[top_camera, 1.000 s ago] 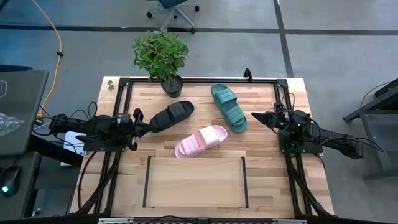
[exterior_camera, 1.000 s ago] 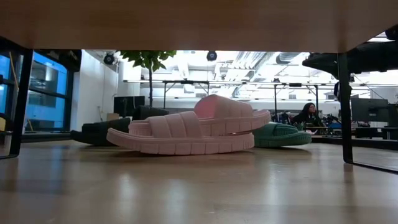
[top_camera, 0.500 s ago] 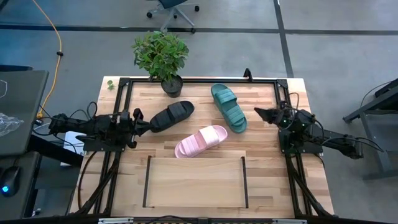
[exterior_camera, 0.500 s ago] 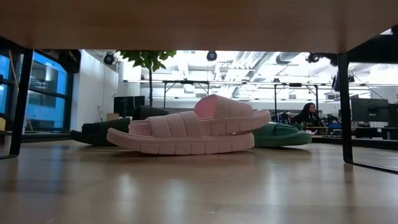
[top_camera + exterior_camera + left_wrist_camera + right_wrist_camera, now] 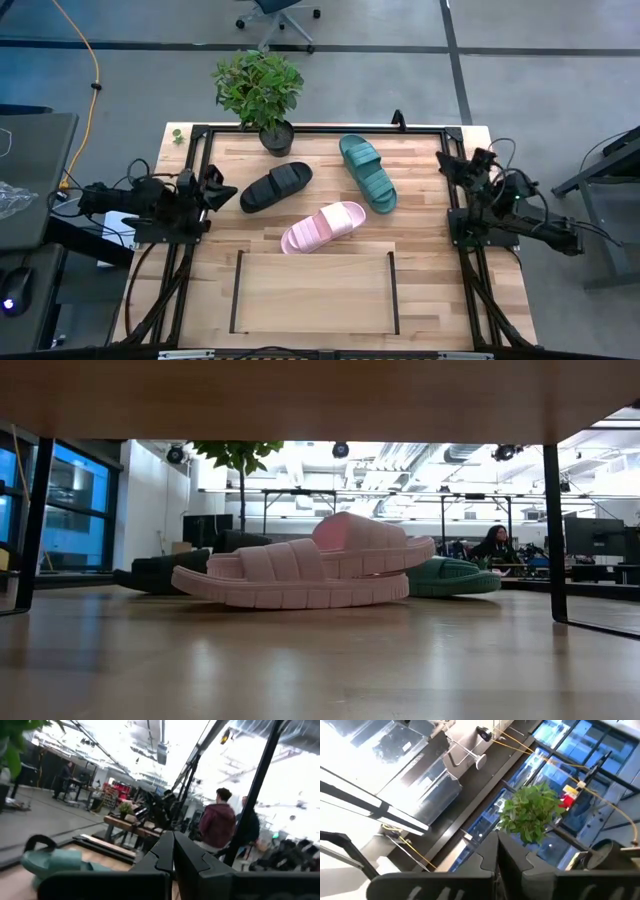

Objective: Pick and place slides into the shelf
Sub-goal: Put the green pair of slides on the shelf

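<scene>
Both arms raised since earlier frame. Left gripper (image 5: 226,190), right gripper (image 5: 446,163): closed, empty. Slides (image 5: 324,226) untouched; shelf (image 5: 312,292) unfilled.

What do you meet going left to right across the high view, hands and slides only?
Left hand → black slide → pink slide → teal slide → right hand.

text: none legible | labels: none | brands: none | numbers: none | signs: none
</scene>
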`<state>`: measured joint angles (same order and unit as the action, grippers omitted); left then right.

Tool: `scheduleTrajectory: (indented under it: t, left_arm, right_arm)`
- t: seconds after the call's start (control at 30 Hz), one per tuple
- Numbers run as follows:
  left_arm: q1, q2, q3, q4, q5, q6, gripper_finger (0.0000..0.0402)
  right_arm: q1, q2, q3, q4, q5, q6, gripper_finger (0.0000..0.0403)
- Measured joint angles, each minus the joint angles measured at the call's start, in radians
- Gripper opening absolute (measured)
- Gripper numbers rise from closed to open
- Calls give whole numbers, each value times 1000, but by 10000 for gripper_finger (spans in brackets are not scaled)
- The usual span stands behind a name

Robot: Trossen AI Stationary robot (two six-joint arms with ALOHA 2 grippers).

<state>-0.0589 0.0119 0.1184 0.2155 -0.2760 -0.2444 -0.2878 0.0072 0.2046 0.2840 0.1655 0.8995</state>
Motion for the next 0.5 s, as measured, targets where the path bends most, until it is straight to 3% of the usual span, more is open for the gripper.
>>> scheduleTrajectory:
  t: [0.23,0.5]
  left_arm:
    - [0,27,214,-256,-21,82,1]
    - [0,170,480,-502,-31,188,1]
  right_arm:
    - [0,6,128,-137,20,-85,0]
    - [0,85,231,-184,24,-139,0]
